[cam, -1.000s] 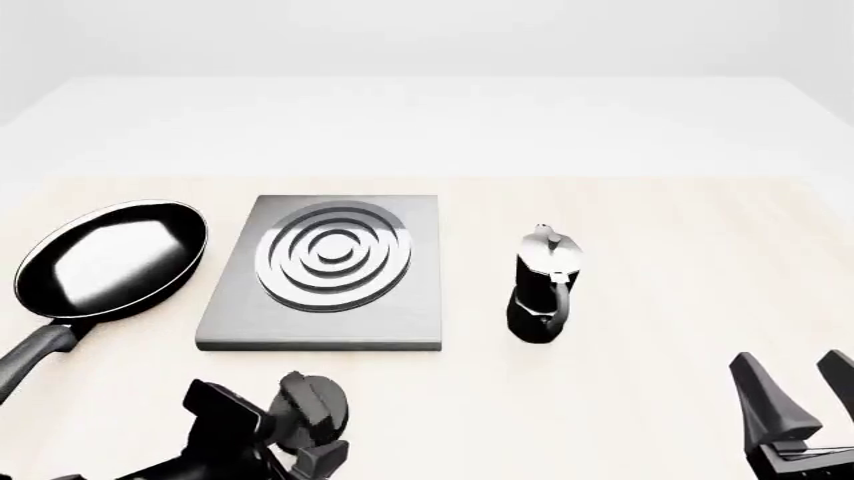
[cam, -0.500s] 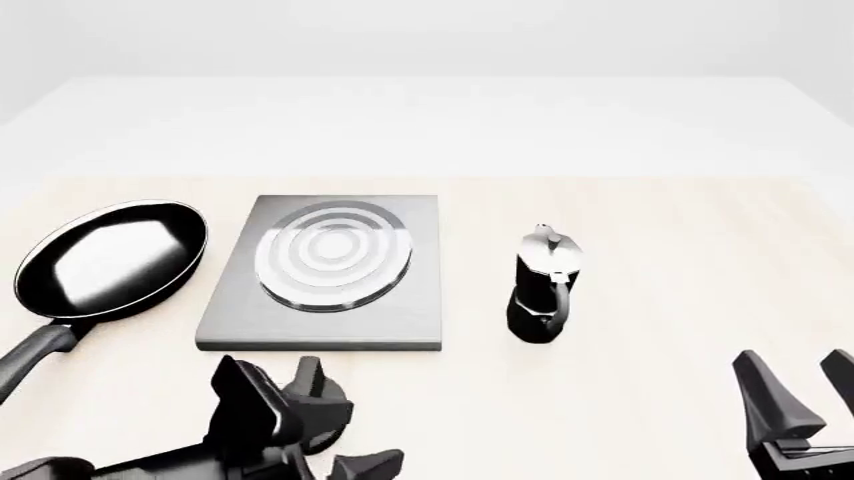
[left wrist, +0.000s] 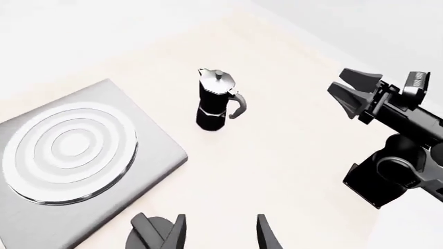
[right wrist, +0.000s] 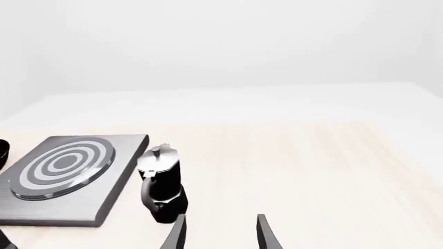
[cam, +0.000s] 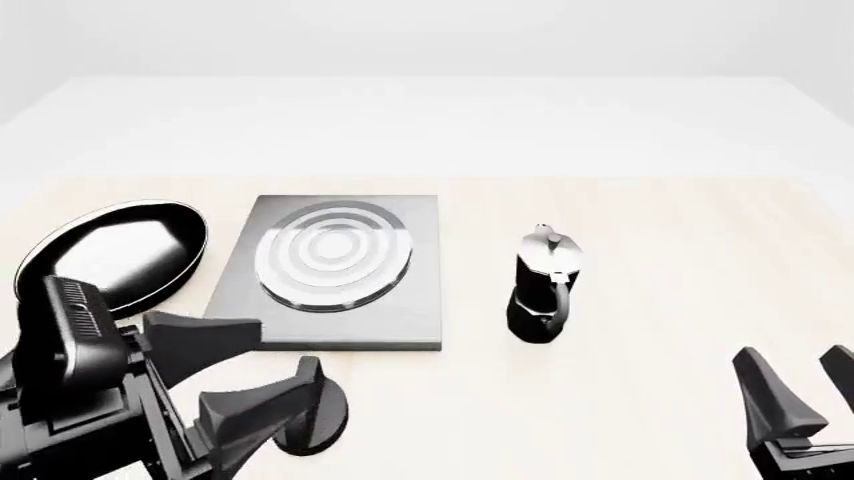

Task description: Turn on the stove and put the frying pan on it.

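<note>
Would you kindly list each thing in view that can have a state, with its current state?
stove: flat on the table, burner bare, nothing on it.
frying pan: on the table left of the stove, empty, partly hidden by the left arm.
knob: on the table; setting cannot be told.
moka pot: upright, lid closed.
left gripper: open, empty.
right gripper: open, empty.

All views on moka pot [cam: 542, 285], perhaps.

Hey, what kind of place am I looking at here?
Likely a simulated kitchen tabletop: a stove slab with a ringed burner, a frying pan beside it, and a moka pot on a pale wooden table.
</note>
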Controlling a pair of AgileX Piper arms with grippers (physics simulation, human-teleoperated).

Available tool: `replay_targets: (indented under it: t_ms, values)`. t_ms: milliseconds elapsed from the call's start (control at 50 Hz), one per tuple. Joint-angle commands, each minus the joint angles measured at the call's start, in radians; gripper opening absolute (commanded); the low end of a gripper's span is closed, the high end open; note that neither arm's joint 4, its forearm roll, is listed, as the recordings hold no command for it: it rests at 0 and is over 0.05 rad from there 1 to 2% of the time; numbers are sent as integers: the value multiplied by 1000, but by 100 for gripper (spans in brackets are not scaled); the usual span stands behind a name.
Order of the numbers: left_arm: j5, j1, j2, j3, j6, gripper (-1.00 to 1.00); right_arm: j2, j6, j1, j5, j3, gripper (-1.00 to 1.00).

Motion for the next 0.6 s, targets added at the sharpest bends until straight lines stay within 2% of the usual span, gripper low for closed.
replay_targets:
  t_ms: [20, 320, 340, 380, 420, 480, 500, 540, 560, 580, 600]
  values:
    - [183, 103, -146, -49, 52, 100, 0, 1, 10, -7, 0, 100]
    - [337, 281, -242, -84, 104, 100, 0, 5, 18, -5, 0, 100]
    - [359, 326, -254, -92, 113, 100, 0, 5, 18, -5, 0, 100]
    - [368, 339, -260, -96, 118, 100, 0, 6, 17, -4, 0, 100]
    - [393, 407, -270, -108, 128, 100, 0, 5, 20, -3, 0, 100]
    - [399, 440, -272, -108, 136, 100, 0, 5, 22, -3, 0, 100]
    - [408, 479, -272, -108, 149, 100, 0, 5, 27, -3, 0, 100]
    - [408, 479, -272, -108, 149, 100, 0, 5, 27, -3, 0, 100]
    - [412, 538, -268, -103, 169, 100, 0, 4, 30, -4, 0, 100]
    - [412, 538, -268, -103, 169, 100, 0, 4, 30, -4, 0, 100]
    - [405, 579, -265, -102, 168, 100, 0, 5, 31, -4, 0, 100]
